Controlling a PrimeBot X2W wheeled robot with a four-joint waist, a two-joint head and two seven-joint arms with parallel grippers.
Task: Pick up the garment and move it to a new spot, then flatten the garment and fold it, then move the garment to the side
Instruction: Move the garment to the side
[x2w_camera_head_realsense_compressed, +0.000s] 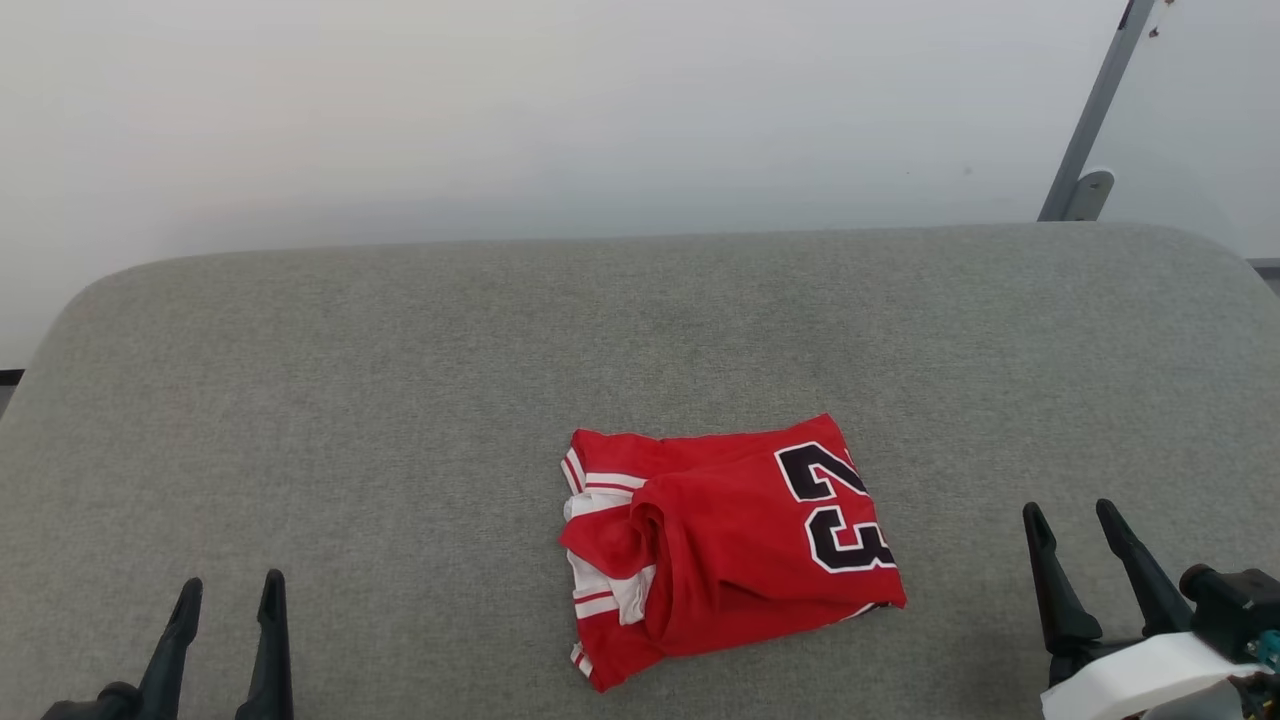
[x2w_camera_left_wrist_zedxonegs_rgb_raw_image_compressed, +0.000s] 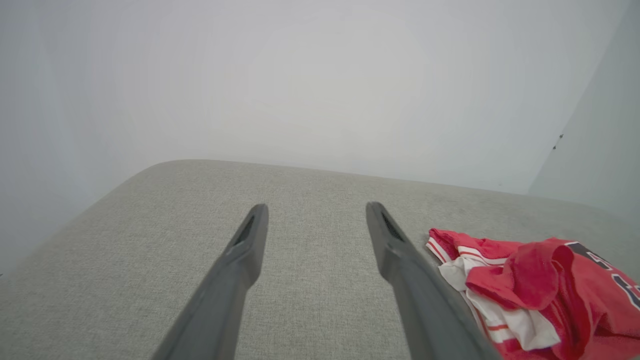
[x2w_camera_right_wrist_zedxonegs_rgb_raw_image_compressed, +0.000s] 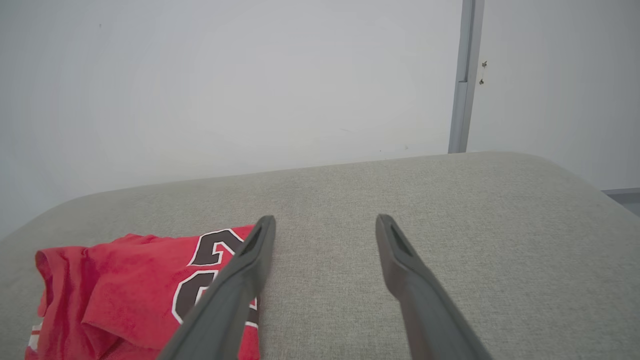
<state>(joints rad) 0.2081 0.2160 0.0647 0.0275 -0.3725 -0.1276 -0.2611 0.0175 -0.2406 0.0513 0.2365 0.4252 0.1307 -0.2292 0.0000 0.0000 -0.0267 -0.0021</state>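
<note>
Jersey fabric is lying bunched in a loose bundle: the red garment (x2w_camera_head_realsense_compressed: 730, 545) is resting on the near middle of the grey upholstered surface (x2w_camera_head_realsense_compressed: 400, 380). Its longer side is running roughly left to right with a slight tilt, the black number "23" (x2w_camera_head_realsense_compressed: 835, 505) facing up at its right end and the white striped sleeves (x2w_camera_head_realsense_compressed: 600, 505) crumpling at its left end. Both grippers are hanging clear of it. The right gripper (x2w_camera_head_realsense_compressed: 1067, 508) is sitting near the numbered end, jaws spread wide and gripping nothing. In the right wrist view the garment (x2w_camera_right_wrist_zedxonegs_rgb_raw_image_compressed: 125, 290) is lying off to the left of its fingers, not between them. The left gripper (x2w_camera_head_realsense_compressed: 232, 582) is waiting well apart from the sleeve end, jaws likewise wide and empty, the garment (x2w_camera_left_wrist_zedxonegs_rgb_raw_image_compressed: 540, 290) lying to the right of its fingers in the left wrist view. The right arm is looking the nearer for a first pick, needing to swing inward toward the numbered edge.
</note>
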